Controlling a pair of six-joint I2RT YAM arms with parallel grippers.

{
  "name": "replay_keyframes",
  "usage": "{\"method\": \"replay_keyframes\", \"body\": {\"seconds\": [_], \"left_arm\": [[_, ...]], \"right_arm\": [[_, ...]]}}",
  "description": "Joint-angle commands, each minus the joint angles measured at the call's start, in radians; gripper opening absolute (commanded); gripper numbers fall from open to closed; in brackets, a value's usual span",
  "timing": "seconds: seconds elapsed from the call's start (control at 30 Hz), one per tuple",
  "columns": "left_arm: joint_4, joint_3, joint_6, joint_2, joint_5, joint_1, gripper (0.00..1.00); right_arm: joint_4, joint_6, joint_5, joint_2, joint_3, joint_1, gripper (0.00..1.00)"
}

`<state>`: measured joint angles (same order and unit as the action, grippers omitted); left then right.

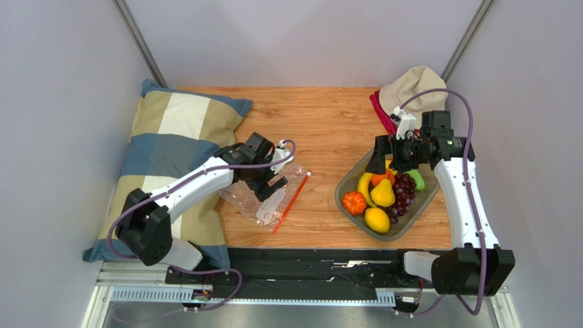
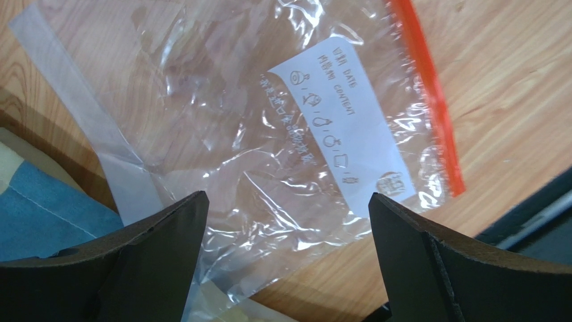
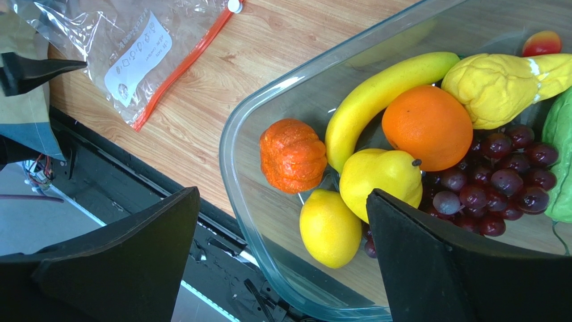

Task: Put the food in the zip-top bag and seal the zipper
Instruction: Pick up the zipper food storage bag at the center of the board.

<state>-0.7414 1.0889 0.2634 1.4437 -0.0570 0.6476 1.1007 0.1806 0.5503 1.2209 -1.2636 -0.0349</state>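
Two bent arms (image 1: pixel 198 179), left fingers (image 2: pixel 154 261) spread over the bag (image 2: pixel 268 134), right fingers (image 3: pixel 121 261) spread over the tray (image 3: pixel 231 134) of fruit (image 3: pixel 427 126).

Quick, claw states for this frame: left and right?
Left claw: open, empty, above the zip-top bag.
Right claw: open, empty, above the tray.

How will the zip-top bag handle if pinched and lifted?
Likely floppy: the zip-top bag is thin, crinkled film lying flat, so it should sag. Probably slippery; its surface is glossy. The zipper strip looks the stiffest edge.
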Motion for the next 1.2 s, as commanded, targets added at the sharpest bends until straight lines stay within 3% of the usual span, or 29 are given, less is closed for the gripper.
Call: {"method": "replay_keyframes", "body": {"seconds": [0.0,0.27,0.5,0.53,0.63,0.67,0.73,0.93,1.17], "left_arm": [[0.118,-0.075,0.137,0.026,0.055,0.033,0.99],[0.241,-0.273,0.281,-0.017,0.006,0.070,0.99],[0.362,-0.317,0.313,0.112,0.054,0.101,0.97],[0.355,-0.311,0.310,0.136,0.054,0.112,0.92],[0.336,-0.297,0.295,0.152,0.031,0.112,0.54],[0.338,-0.297,0.293,0.149,0.031,0.112,0.29],[0.329,-0.285,0.283,0.150,0.026,0.112,0.00],[0.243,-0.212,0.176,0.014,-0.047,0.095,0.00],[0.195,-0.110,-0.038,-0.195,-0.102,0.066,0.00]], "right_arm": [[-0.021,0.005,0.002,-0.031,0.010,0.004,1.00],[0.004,0.025,-0.013,-0.018,0.004,0.003,1.00],[0.010,0.020,0.000,-0.011,-0.006,0.004,1.00],[0.011,0.019,0.003,-0.014,-0.010,0.004,1.00],[0.001,0.003,0.007,-0.024,-0.013,0.004,1.00],[-0.008,-0.003,0.010,-0.027,-0.011,0.004,1.00],[-0.022,-0.027,0.014,-0.035,0.001,0.003,0.99],[-0.102,-0.133,0.082,-0.058,0.033,0.003,0.96],[-0.423,-0.459,0.203,-0.069,0.130,0.019,0.91]]}}
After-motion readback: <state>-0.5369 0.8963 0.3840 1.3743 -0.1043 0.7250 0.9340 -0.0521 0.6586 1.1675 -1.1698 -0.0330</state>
